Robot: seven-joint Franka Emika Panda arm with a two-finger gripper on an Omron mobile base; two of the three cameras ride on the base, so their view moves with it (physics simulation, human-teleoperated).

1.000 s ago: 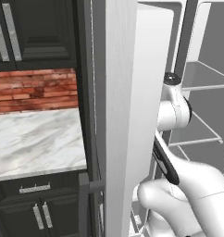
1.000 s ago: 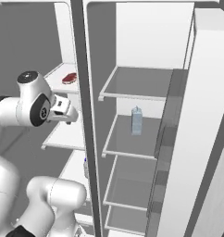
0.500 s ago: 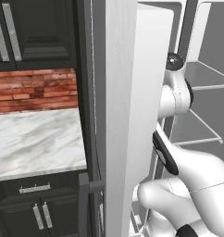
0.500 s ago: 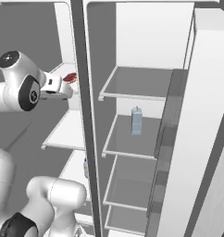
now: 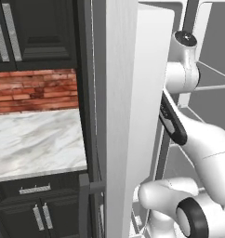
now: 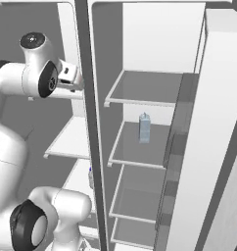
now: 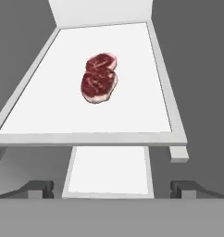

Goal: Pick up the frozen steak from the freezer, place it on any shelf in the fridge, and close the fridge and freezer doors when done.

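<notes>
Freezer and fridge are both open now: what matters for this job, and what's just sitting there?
For the job:
- steak on a white freezer shelf
- gripper, jaws apart
- fridge shelves
- fridge door

Just sitting there:
- carton in the fridge
- marble counter

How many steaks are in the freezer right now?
1. The steak lies flat near the middle of a white freezer shelf, ahead of the gripper. Other shelves may hide more.

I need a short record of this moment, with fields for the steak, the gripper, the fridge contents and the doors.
steak: frozen steak lies flat on a white freezer shelf, untouched
gripper: gripper open, short of the shelf's front edge, holding nothing
fridge contents: a carton stands on the second shelf
doors: fridge door and freezer door both open
</notes>
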